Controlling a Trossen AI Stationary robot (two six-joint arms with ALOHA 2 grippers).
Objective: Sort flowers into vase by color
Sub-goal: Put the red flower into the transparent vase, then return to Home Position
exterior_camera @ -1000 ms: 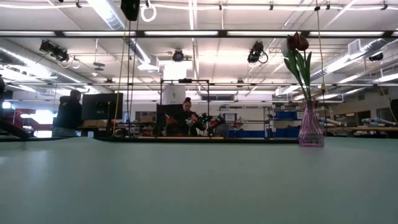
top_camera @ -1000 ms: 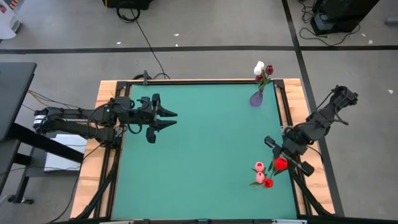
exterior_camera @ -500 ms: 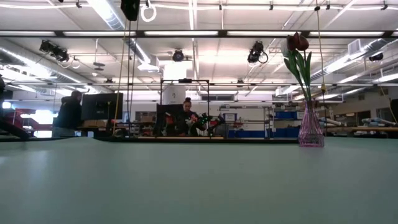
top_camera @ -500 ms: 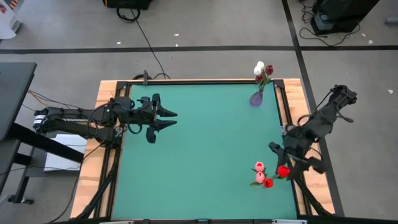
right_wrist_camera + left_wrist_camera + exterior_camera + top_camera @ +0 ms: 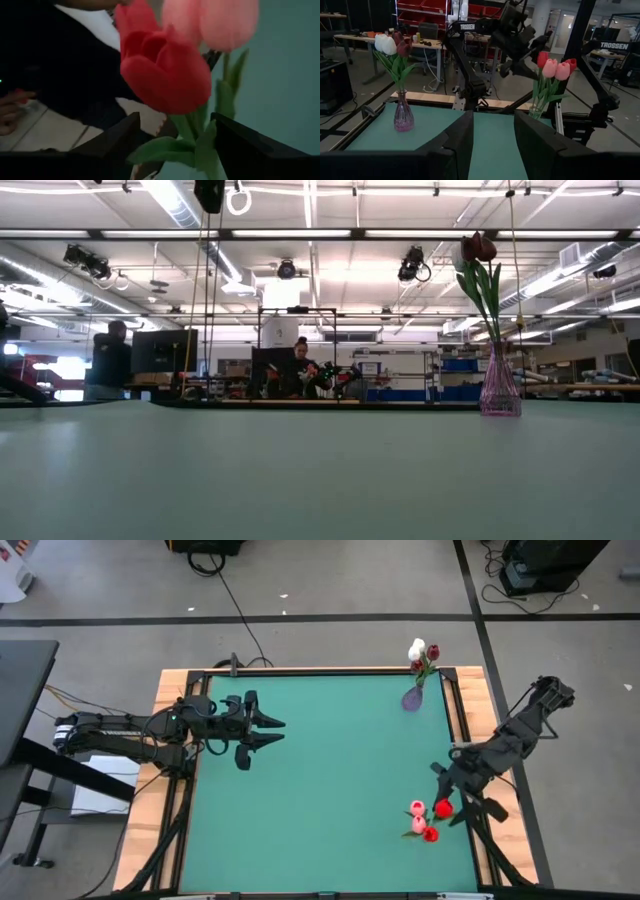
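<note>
Overhead view: straight down on the whole green table [image 5: 320, 780]. Low view: at tabletop level, facing across the surface into the room. Left wrist view: looks across the table toward the purple vase [image 5: 403, 116] (shared with the overhead and low views). Right wrist view: very close on tulip heads [image 5: 167, 67].

— What stands on the green-topped, wood-framed table [image 5: 320, 790]?
— A purple glass vase [image 5: 411, 698] of white and dark red tulips at the far right corner.
— Else?
— A clear vase [image 5: 536, 111] of red and pink tulips [image 5: 424, 820] near the right edge.
</note>
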